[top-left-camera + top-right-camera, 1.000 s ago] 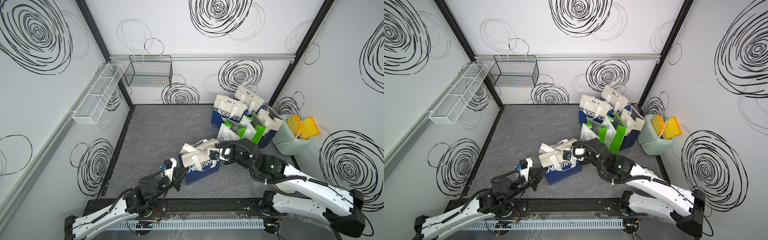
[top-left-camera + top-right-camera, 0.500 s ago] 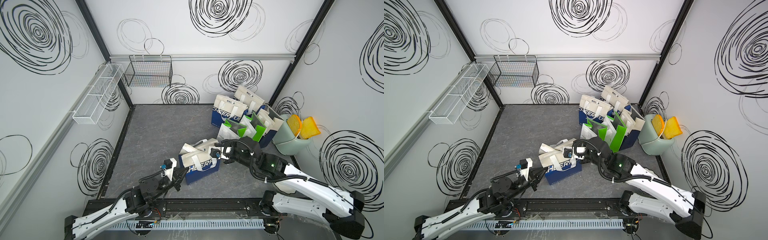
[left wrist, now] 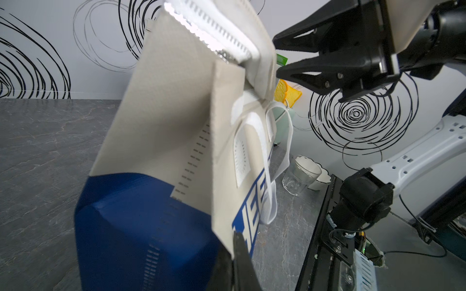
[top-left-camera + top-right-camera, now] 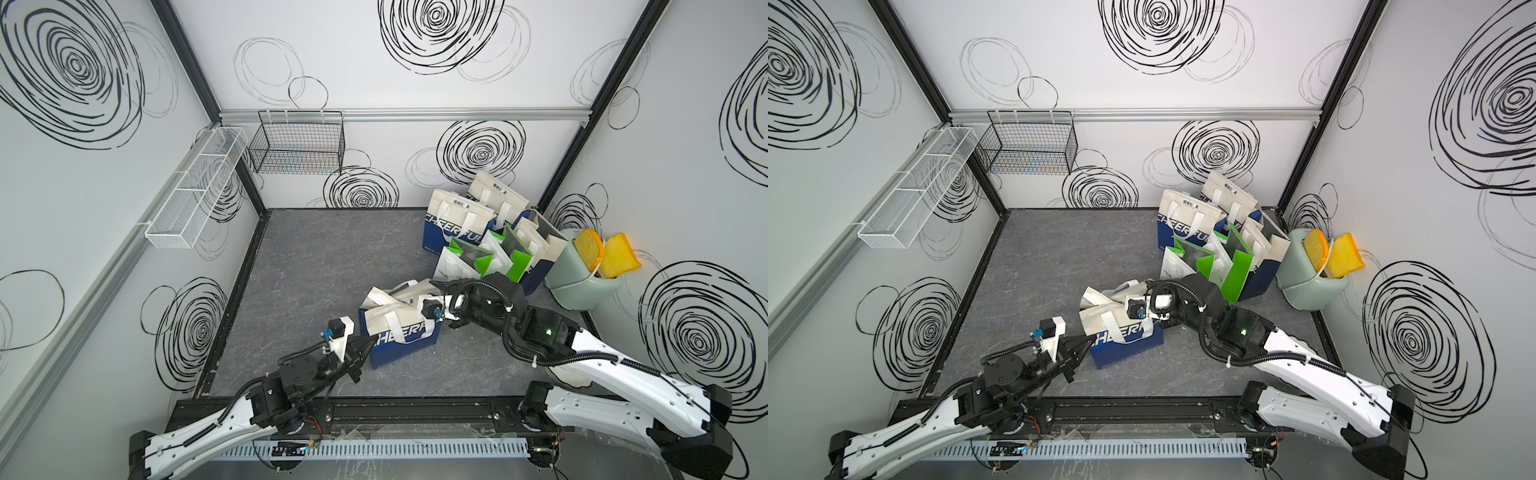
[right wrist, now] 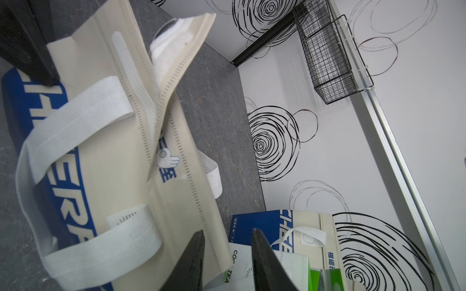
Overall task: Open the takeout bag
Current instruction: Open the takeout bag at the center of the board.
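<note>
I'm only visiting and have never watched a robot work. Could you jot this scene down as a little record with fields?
task: open the bag
bag: blue and beige, standing on the table, top flaps partly parted
left gripper: shut on the bag's side edge
right gripper: open, at the bag's top flap
other bags: clustered in the far corner
bin: green, beside the other bags

Blue-cream takeout bag (image 4: 1126, 350), left pincer (image 4: 1089, 341) at corner
</note>
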Controlling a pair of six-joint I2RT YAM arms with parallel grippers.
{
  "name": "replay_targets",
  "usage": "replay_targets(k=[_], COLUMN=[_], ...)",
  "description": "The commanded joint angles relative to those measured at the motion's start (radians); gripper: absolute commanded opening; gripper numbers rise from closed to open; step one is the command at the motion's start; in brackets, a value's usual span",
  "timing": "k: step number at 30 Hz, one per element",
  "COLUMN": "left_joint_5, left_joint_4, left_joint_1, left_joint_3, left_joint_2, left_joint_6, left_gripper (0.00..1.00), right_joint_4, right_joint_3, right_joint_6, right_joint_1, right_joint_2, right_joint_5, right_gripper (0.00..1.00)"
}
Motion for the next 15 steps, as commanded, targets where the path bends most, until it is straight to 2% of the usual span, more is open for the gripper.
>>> replay_targets(k=[1,5,7,10,15], left_joint_5=[0.007,0.007,0.009,0.010,0.011], left_joint_4=[0.017,0.023,0.025,0.024,0.030], left_joint_1=[0.001,0.002,0.002,0.003,0.003], left_joint_3=[0.004,0.003,0.004,0.002,0.000], left_joint_2=[-0.001,0.001,0.002,-0.001,0.000], left_joint_6=[-0.016,-0.016,-0.015,-0.015,-0.015], left_gripper=[0.00,0.00,0.00,0.00,0.00], right_joint_4=[-0.035,-0.167,-0.205,-0.171,-0.086], right_joint_3=[0.038,0.076,0.058,-0.006,-0.050], right_joint_6=[-0.035,-0.102,-0.133,-0.157,-0.161], right_joint_1=[-0.001,-0.003,0.000,0.001,0.014], right_joint_2=[-0.026,-0.051,-0.057,-0.079,-0.040], right_joint_5=[-0.025,-0.090,-0.047,-0.011,0.074], right_gripper=[0.36,0.39,0.42,0.53,0.55])
